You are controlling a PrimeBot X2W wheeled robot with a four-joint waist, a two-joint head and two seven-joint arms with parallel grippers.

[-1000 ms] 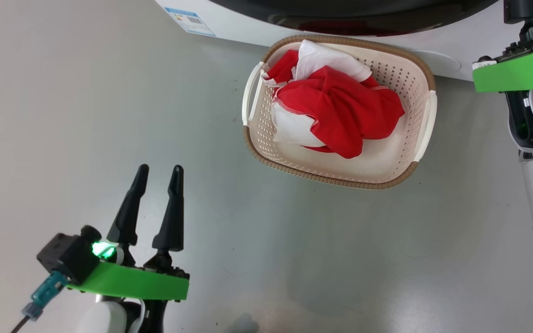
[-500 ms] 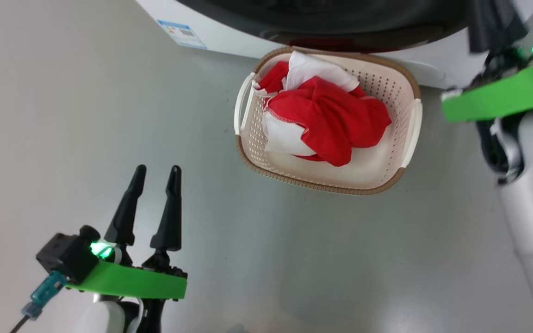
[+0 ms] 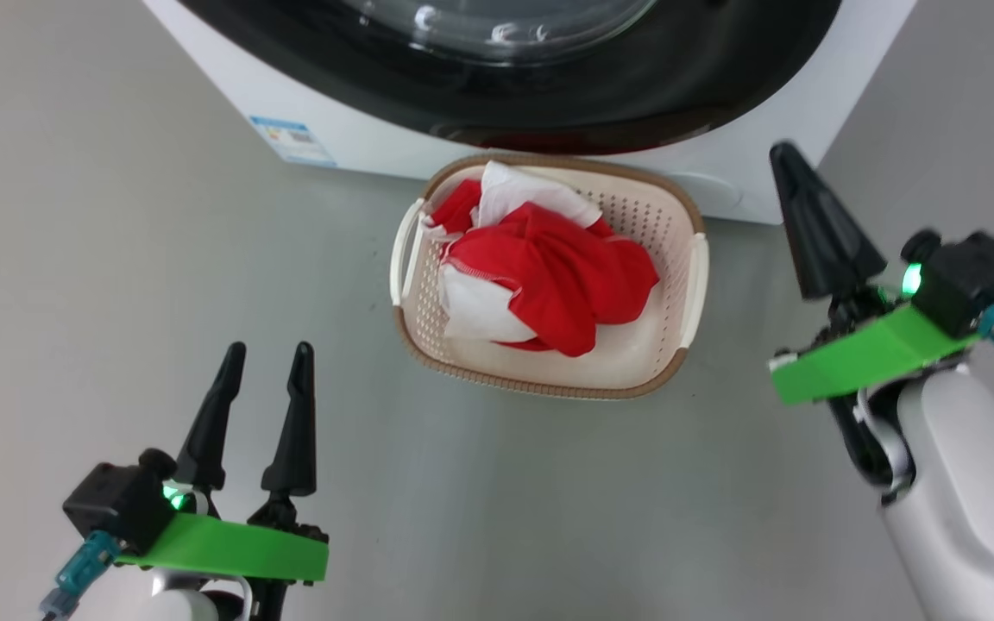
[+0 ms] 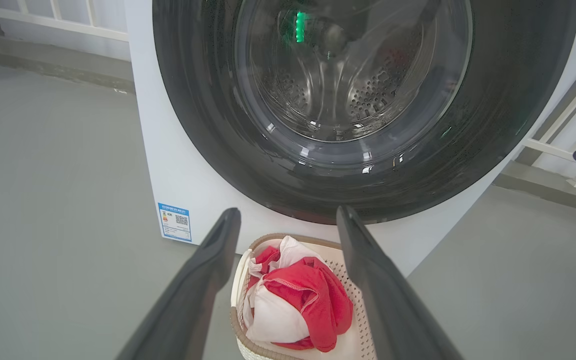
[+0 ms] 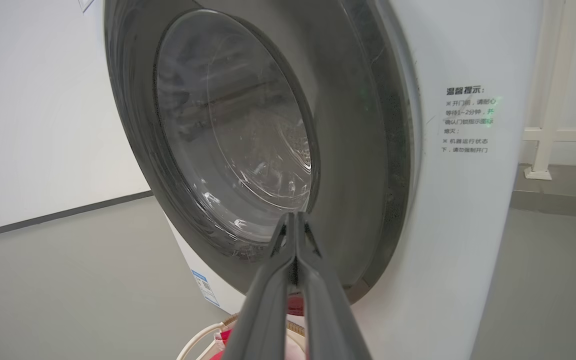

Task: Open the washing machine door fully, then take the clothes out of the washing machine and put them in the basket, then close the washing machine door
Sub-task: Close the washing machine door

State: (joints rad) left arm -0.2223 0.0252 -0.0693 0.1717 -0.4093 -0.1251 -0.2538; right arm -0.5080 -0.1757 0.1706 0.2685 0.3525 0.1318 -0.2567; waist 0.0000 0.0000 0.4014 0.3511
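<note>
The washing machine door (image 3: pixel 549 95), black-rimmed with a glass bowl, lies flat against the front of the white washing machine (image 3: pixel 350 129). It is also seen in the left wrist view (image 4: pixel 208 100) and the right wrist view (image 5: pixel 348 150). The basket (image 3: pixel 549 384) stands on the floor just before the machine. Red and white clothes (image 3: pixel 540 267) are heaped inside it. My left gripper (image 3: pixel 270 349) is open and empty, low and left of the basket. My right gripper (image 3: pixel 782 151) is shut with nothing in it, right of the basket, its tip (image 5: pixel 295 216) near the door's lower rim.
Grey floor spreads around the basket on every side but the machine's. A blue sticker (image 3: pixel 292 140) marks the machine's lower left front. White railings (image 4: pixel 558 135) stand behind the machine on the right. A white wall (image 5: pixel 33 125) is to its left.
The head camera has shifted and takes in more of the door. My right arm has dropped from the upper right, and its shut fingers have come into view. The left gripper has stayed put.
</note>
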